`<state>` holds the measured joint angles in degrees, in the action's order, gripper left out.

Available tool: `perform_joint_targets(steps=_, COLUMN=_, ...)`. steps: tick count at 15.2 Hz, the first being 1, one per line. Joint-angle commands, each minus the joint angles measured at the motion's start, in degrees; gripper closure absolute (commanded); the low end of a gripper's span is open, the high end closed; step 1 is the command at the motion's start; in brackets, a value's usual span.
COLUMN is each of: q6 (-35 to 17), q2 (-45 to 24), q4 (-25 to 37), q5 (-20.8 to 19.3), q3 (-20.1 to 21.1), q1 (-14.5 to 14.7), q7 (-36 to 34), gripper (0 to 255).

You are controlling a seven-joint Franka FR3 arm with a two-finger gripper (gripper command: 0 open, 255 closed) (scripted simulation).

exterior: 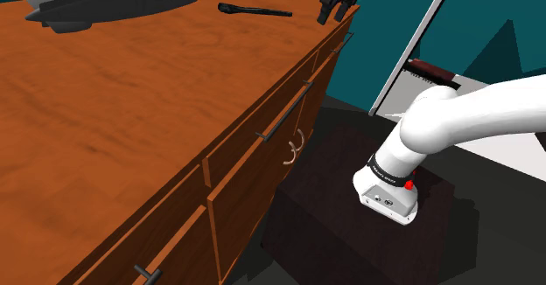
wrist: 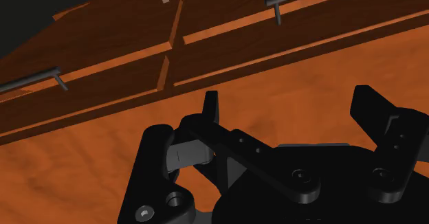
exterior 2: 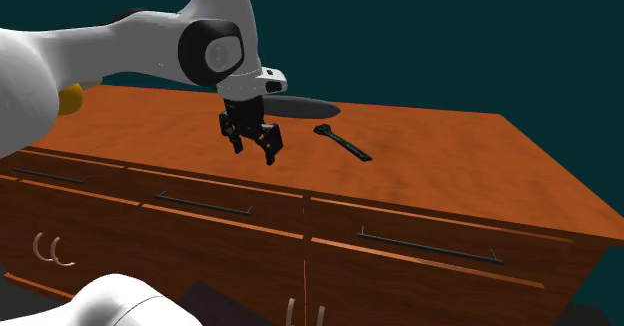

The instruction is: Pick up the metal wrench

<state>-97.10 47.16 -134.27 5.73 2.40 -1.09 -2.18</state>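
Progress: early, nothing grasped yet | gripper (exterior 2: 254, 150) jaws spread, empty, hanging above dresser (exterior: 131, 108) front edge | dark wrench (exterior: 254, 10) flat on dresser top, farther in from that edge, untouched | left, by my read: reach over, descend, close, lift
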Motion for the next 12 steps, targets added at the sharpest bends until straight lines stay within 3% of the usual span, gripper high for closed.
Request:
perform_joint_targets(steps=1, q6=0.0, q2=0.0, q4=0.0, q5=0.0, q3=0.0, q1=0.0, q7=0.0, gripper=0)
perform_joint_targets(steps=7, q6=-3.6, q2=-12.1, q4=6.9, q5=-3.1, q3=-7.5, q1=2.5, q7=16.7, gripper=0)
perform_joint_targets(steps=12, q6=-4.9, q2=-23.8, q4=15.9, q5=-3.3, q3=-12.6, q1=4.9, q7=30.2, gripper=0)
